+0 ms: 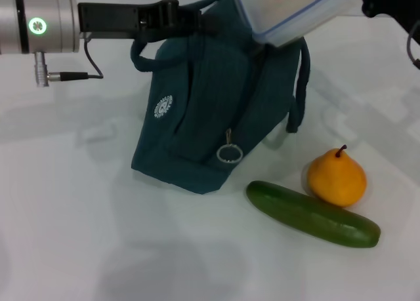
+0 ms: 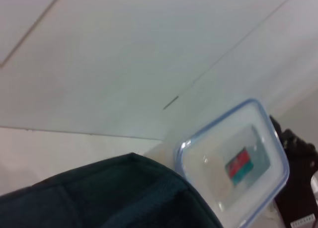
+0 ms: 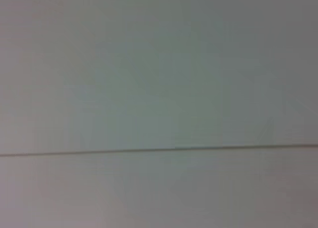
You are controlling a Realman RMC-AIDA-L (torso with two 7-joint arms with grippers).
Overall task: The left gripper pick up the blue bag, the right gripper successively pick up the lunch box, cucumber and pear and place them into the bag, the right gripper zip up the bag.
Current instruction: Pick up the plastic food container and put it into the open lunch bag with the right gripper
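Reaching in from the left edge of the worktop, the left gripper (image 1: 172, 16) was closed on the top rim of the blue bag (image 1: 210, 111), holding that side up so the bag stood slumped near the middle of the far half of the white table (image 1: 79, 235). The bag's base rested on the surface, its dark handle loops hung at either side, and a metal zipper ring (image 1: 230, 153) dangled low on the front panel beside a small round white logo (image 1: 163, 107).

The lunch box (image 1: 289, 12), clear with a blue-edged lid, was tilted over the bag's top at the far edge, its lower corner just meeting the bag's mouth. The right gripper (image 1: 387, 2) showed only as a dark shape at the far right corner against the box's end; it carried the box, though its fingers themselves could not be made out. In the left wrist view the lunch box (image 2: 233, 163) showed a red and green label on its lid, with the bag (image 2: 114, 195) beneath it and the right gripper (image 2: 298, 183) dark at its far end.

The pear (image 1: 336, 176), orange-yellow with a short stem, stood upright toward the near right corner, touching the cucumber (image 1: 312, 214), which lay flat just in front of it. The right wrist view showed only a pale blank surface.
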